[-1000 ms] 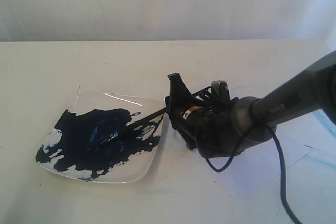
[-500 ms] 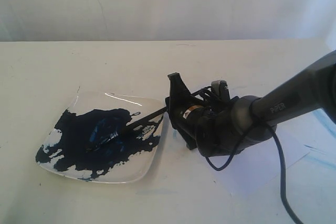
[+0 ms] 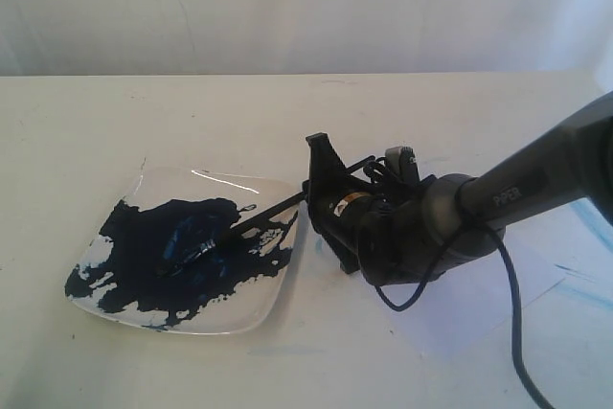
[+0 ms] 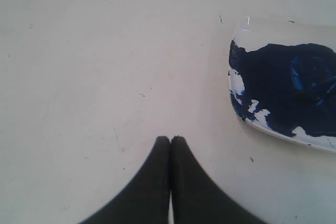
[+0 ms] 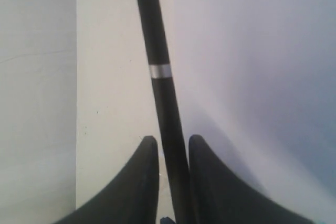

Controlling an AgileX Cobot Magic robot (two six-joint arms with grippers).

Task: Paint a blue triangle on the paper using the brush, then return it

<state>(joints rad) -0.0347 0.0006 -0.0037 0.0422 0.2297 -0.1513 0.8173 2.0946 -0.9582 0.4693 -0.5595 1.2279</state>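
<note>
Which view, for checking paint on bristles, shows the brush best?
Exterior view: the brush shows nearly whole, bristles in paint on the plate. Right wrist view: only its handle between the jaws. Left wrist view: no clear brush.

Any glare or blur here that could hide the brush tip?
Exterior view: glare streak on the far rim of the plate; tip of the brush blends into dark paint. Right wrist view: brush sharp, background washed out. Left wrist view: evenly lit, slightly soft.
</note>
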